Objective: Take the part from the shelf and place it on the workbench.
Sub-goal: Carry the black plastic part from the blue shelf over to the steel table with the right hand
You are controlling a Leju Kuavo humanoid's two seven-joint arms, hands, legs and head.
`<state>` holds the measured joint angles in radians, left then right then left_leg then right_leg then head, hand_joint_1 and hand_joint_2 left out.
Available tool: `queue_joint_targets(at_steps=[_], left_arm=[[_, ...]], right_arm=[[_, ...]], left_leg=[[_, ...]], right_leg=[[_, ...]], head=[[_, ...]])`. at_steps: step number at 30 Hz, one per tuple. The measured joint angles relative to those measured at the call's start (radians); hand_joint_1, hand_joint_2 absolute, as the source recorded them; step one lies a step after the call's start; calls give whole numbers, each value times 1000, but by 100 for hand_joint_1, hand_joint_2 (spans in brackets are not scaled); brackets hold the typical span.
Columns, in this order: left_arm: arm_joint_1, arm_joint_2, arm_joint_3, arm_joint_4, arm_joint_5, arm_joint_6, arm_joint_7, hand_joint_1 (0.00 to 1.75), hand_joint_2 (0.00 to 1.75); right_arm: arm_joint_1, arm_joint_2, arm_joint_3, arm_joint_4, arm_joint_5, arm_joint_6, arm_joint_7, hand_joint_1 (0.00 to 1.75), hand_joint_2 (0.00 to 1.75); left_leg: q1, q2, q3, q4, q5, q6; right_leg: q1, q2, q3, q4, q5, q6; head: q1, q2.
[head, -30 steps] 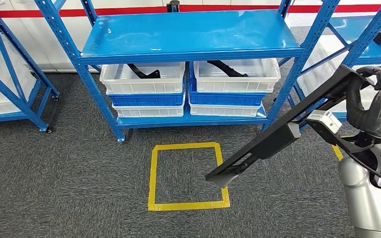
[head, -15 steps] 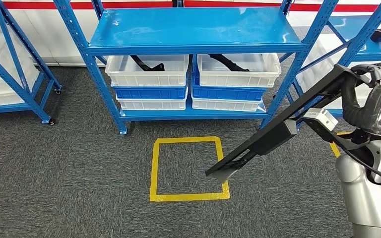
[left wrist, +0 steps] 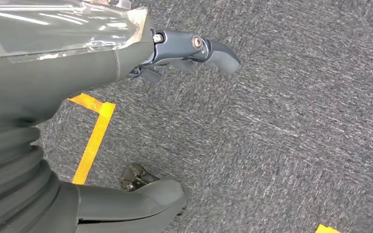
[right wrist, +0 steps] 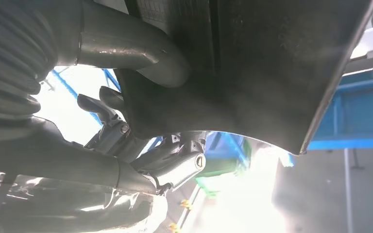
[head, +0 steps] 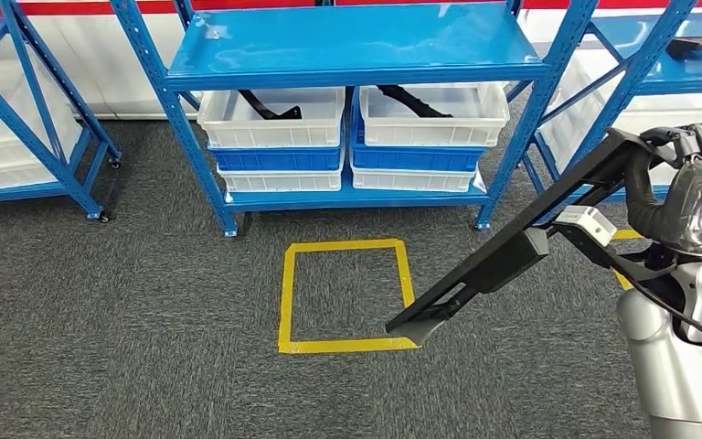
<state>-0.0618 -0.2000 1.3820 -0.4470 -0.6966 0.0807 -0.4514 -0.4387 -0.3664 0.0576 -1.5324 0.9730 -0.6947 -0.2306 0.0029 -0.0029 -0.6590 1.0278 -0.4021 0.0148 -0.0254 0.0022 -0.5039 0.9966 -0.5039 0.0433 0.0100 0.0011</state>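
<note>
The robot has the part (head: 503, 261) off the shelf (head: 352, 46) and is carrying it, so the picking-up step looks done and the carrying step is the one in hand. The part is a long black piece. It hangs in the air, tilted, with its high end up at the right hand (head: 690, 146) and its low tip out over the corner of the yellow tape square (head: 343, 294) on the grey floor (head: 128, 302). It does not touch the floor. The right hand is wrapped round the top end of the part; in the right wrist view the thumb (right wrist: 131, 46) and fingers (right wrist: 175, 162) press on the black piece from both sides, so it holds it tight. The left hand (left wrist: 175, 53) hangs down over the carpet with nothing in it. Its fingers look a bit curled, but I cannot tell how far apart they are. I see no desk from here. I think the robot next has to turn and walk to the desk, keeping the long tip away from the shelf legs, and then lay the part down flat.
</note>
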Motion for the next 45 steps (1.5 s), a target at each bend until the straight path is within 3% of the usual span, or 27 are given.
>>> queue_joint_targets(at_steps=[3,4,5,6,7,8,10,12,14,15,17,19,21,22,24,26,28,29,30,32,34,35,37,39,41,43,45], left_arm=[[2,-1,0,0,-1,-1,-1,0,175],[3,-2,0,0,-2,-2,-1,0,175],[3,-2,0,0,-3,-3,-1,0,175],[3,-2,0,0,-3,-4,-1,0,175],[3,-2,0,0,-3,-4,-1,0,175],[2,-2,0,0,-3,-5,-1,0,175],[1,-1,0,-2,-4,-6,-1,0,175],[0,-1,0,-3,-4,-6,-1,0,175],[0,-2,0,-4,-5,-7,-2,0,175],[0,-2,0,-5,-5,-8,-2,0,175],[-2,-3,0,-8,-7,-8,-4,0,175],[-3,-2,-1,-11,-11,-8,-6,0,175],[-3,-2,-1,-11,-15,-8,-7,0,175],[-3,-2,-1,-11,-16,-8,-7,0,175],[-4,0,-2,-10,-18,-7,-9,0,175],[-5,4,-5,-10,-19,-4,-15,0,175],[-6,10,-8,-6,-19,2,-20,0,175],[-6,14,-9,-4,-18,5,-22,0,175],[-6,18,-10,-1,-18,9,-23,0,175],[-5,25,-10,6,-16,15,-28,0,175],[-6,28,-11,13,-14,17,-33,0,175],[-6,29,-11,16,-13,19,-34,0,175],[-7,30,-11,19,-9,22,-35,0,175],[-7,32,-11,21,-6,25,-35,0,175],[-8,33,-11,22,-3,27,-35,0,175],[-9,34,-11,22,-2,27,-34,0,175],[-8,33,-11,22,-2,27,-33,0,175]], right_arm=[[5,0,-2,1,-1,0,3,175,175],[8,1,-3,2,-1,0,3,175,175],[11,1,-4,2,-1,0,3,175,175],[14,1,-5,3,-1,0,3,175,175],[15,1,-6,3,-1,0,3,175,175],[16,1,-8,3,-1,0,3,175,175],[17,1,-15,3,0,0,3,175,175],[18,2,-20,3,2,0,3,175,175],[22,2,-27,3,4,0,3,175,175],[26,2,-32,3,4,0,3,175,175],[35,2,-48,3,5,0,-3,175,175],[49,3,-65,3,3,0,-16,175,175],[64,4,-80,3,-2,0,-29,175,175],[68,5,-87,3,-4,0,-34,175,175],[69,5,-101,3,-7,0,-43,175,175],[70,5,-114,3,-9,0,-49,175,175],[70,5,-123,3,-11,-1,-52,175,175],[70,5,-125,3,-13,-1,-53,175,175],[69,5,-126,4,-15,-1,-55,175,175],[63,6,-126,5,-19,-1,-58,175,175],[53,8,-126,7,-22,-1,-62,175,175],[49,9,-126,10,-23,-1,-64,175,175],[45,11,-126,16,-23,-1,-67,175,175],[41,13,-125,21,-23,-1,-68,175,175],[34,14,-125,24,-21,-1,-65,175,175],[26,16,-124,25,-18,-1,-58,175,175],[23,18,-123,26,-21,-1,-51,175,175]], left_leg=[[5,0,-51,156,-138,-13],[6,0,-68,222,-171,-16],[7,0,-72,265,-183,-17],[7,0,-60,274,-175,-17],[8,0,-28,244,-152,-16],[8,-1,20,183,-128,-13],[6,-3,115,47,-111,-4],[1,-6,148,-11,-116,6],[-2,-3,139,-19,-103,21],[-2,-1,133,-23,-92,30],[1,4,113,-30,-68,47],[0,6,84,-29,-46,53],[-1,7,56,-28,-25,50],[0,7,43,-27,-16,48],[-1,8,20,-23,1,40],[-4,7,7,-19,18,27],[-7,6,3,-20,34,17],[-6,6,0,-20,38,12],[-4,5,-5,-12,27,8],[0,4,-28,52,-49,-3],[2,2,-60,175,-149,-11],[2,2,-69,232,-174,-13],[4,2,-47,261,-160,-14],[7,1,38,161,-115,-10],[5,-2,124,35,-110,-4],[-1,-5,148,-14,-120,3],[-2,-2,136,-22,-106,19]], right_leg=[[-2,-3,-29,1,30,-30],[0,-3,-41,1,39,-32],[1,-3,-52,3,47,-31],[2,-3,-63,5,54,-29],[2,-3,-73,7,60,-25],[2,-3,-82,11,65,-22],[5,-2,-94,18,74,-13],[8,-3,-100,19,85,2],[7,-4,-105,18,95,17],[7,-4,-114,27,86,19],[7,-3,-147,101,23,10],[8,-3,-185,231,-54,3],[6,-3,-184,300,-70,17],[4,-3,-158,281,-54,29],[0,-4,-63,151,-21,44],[5,-2,19,22,-25,37],[13,0,32,-11,-32,21],[8,-1,22,-8,-26,12],[4,-2,16,-7,-19,1],[-4,-5,-1,-7,1,-22],[0,-6,-24,-5,24,-32],[1,-5,-39,-4,35,-32],[2,-5,-66,1,53,-28],[2,-5,-87,9,65,-20],[5,-6,-102,17,75,-7],[8,-8,-109,18,88,8],[8,-8,-116,19,95,20]], head=[[-4,0],[-5,0],[-5,0],[-5,0],[-5,0],[-5,0],[-5,0],[-4,0],[-4,0],[-4,0],[1,0],[5,0],[5,0],[5,0],[6,0],[4,0],[2,0],[0,0],[-1,0],[-4,0],[-5,0],[-5,0],[-6,0],[-6,0],[-6,0],[-5,0],[-5,0]])
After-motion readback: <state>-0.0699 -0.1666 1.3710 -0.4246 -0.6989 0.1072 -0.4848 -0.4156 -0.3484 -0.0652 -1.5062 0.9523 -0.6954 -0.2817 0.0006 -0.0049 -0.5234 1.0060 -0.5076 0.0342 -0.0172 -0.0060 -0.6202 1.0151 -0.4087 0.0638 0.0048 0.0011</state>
